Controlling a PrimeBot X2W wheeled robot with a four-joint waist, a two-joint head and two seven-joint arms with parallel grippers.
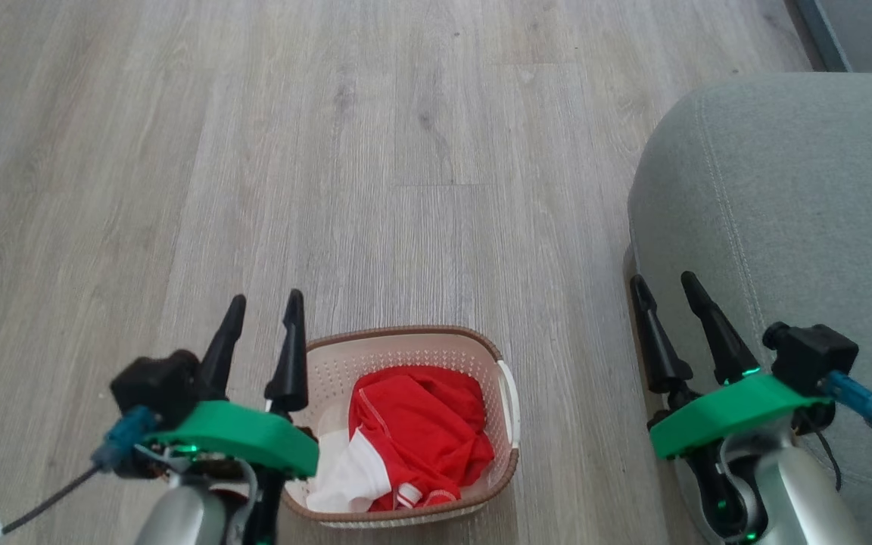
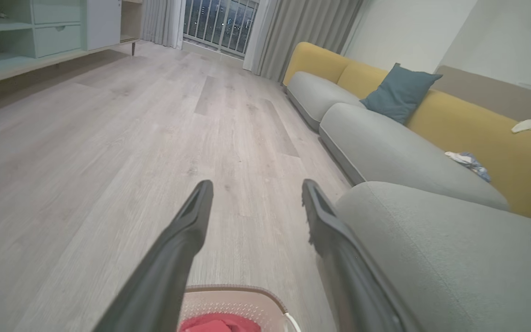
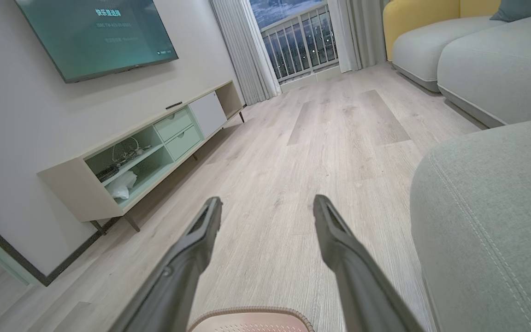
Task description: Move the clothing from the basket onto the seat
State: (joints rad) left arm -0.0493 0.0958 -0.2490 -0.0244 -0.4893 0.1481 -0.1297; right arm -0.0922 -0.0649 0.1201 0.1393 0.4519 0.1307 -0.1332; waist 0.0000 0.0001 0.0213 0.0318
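The left gripper [image 1: 266,297] hangs with its two dark fingers spread apart and nothing between them, just over the left end of the basket [image 1: 404,331]. The right gripper [image 1: 661,278] is likewise parted and empty, at the near edge of the seat [image 1: 792,189]. The clothing [image 1: 421,431] lies bunched inside the basket, red with a white panel at its lower left. The basket stands on the wooden floor [image 1: 406,136] between both arms, apart from the grey-green seat to its right.
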